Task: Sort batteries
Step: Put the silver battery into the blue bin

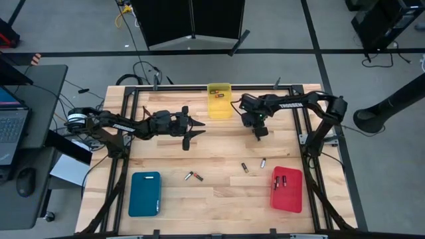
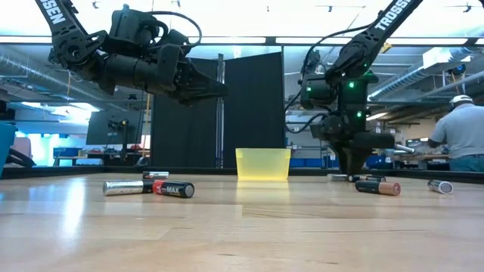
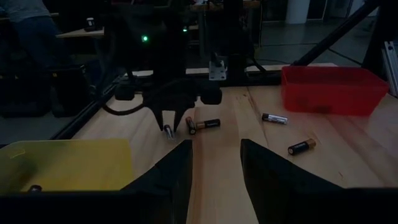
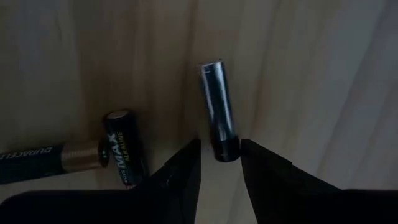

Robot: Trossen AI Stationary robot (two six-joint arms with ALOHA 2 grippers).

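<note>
Fingers [image 4: 186,168] astride silvery battery [image 4: 219,109]

From my station, the copper-topped battery [image 4: 50,160] ran off the right wrist picture's edge. The silvery battery [image 4: 219,111] had its near end between the right gripper [image 4: 220,163] fingers. Cells in the red tray [image 1: 287,190] were too small to identify.
</note>
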